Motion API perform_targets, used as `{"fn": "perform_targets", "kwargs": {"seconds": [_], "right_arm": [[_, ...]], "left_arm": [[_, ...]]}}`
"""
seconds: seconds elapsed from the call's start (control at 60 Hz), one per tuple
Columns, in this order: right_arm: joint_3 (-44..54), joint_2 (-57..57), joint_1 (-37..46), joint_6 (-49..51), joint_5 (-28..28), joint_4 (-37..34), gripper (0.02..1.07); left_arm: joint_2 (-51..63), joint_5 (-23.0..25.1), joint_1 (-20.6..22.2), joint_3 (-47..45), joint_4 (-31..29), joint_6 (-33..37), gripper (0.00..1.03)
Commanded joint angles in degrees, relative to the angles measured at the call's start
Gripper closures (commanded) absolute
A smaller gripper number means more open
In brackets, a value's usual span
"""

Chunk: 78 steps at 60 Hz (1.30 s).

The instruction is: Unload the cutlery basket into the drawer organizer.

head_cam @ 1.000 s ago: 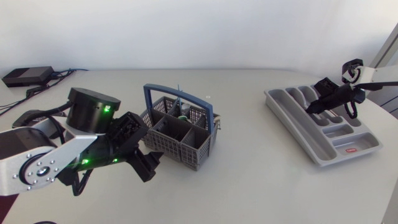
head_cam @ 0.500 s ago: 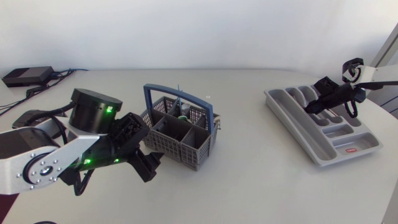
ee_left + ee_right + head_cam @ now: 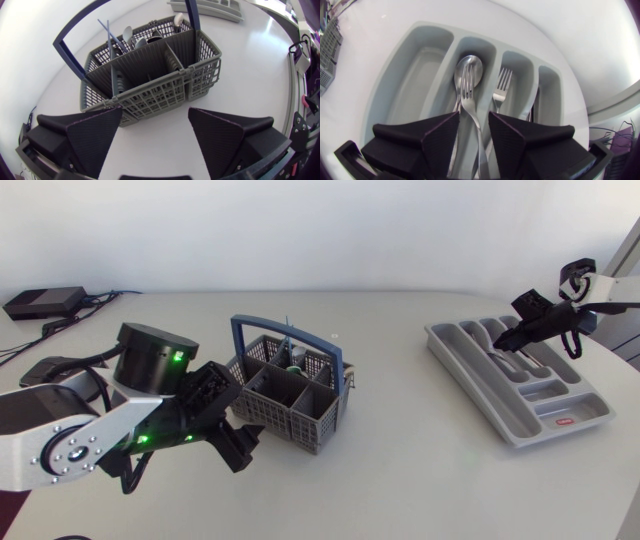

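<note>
Basket (image 3: pixel 290 395) has the left gripper (image 3: pixel 155 112) at its 8 o'clock side, low over the table (image 3: pixel 400 480). The gripper's two fingers are wide apart and hold nothing. The basket's near wall is just ahead of them, not touching. The basket stands upright near the table's middle. It is not empty yet. Some cutlery (image 3: pixel 128 34) and thin blue sticks (image 3: pixel 107 31) poke up from its far slots, under the blue handle (image 3: pixel 70 62).

Well apart, at the basket's 3 o'clock, lies the tray (image 3: pixel 465 385). In one slot a fork (image 3: pixel 465 85) lies on a spoon (image 3: pixel 474 65). The next slot holds a second fork (image 3: pixel 502 82). The right gripper (image 3: pixel 474 116) hangs over the tray's 12 o'clock part. Its fingers are a little apart. The first fork's stem runs under the gap between them. I see neither finger touch it, so the gripper holds nothing.

I think the step in hand is the end of a drop: a fork is in its slot and the right gripper is free. The job looks partly done. The next move, I think, calls for a trip to the basket's far slots, at its 12 o'clock side. The fingers must come down past the handle and pinch one thin stem from two sides. The basket looks light and may slide, so the left gripper could hold it steady.
</note>
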<state>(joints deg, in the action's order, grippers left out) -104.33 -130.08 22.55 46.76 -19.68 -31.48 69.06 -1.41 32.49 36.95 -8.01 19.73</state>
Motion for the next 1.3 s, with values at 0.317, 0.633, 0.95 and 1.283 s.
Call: {"fn": "perform_targets", "kwargs": {"seconds": [0.317, 0.633, 0.95, 1.283], "right_arm": [[-1.75, -5.09, 0.04, 0.52, 0.61, -0.60, 0.61], [-0.70, -6.85, 0.83, 0.35, 1.49, -0.60, 0.63], [3.26, -5.80, 1.01, 0.70, 1.40, 0.11, 0.80], [5.28, -2.98, 0.75, -0.18, 1.40, 2.04, 0.80]], "left_arm": [[1.69, 0.00, 0.64, -0.65, 0.80, 0.05, 0.11], [2.40, 0.00, 0.82, -0.65, 1.33, -0.04, 0.11], [2.40, -0.08, 1.17, -0.65, 1.33, -0.21, 0.11], [2.05, -0.26, 1.35, -1.09, 1.33, -0.21, 0.11]]}}
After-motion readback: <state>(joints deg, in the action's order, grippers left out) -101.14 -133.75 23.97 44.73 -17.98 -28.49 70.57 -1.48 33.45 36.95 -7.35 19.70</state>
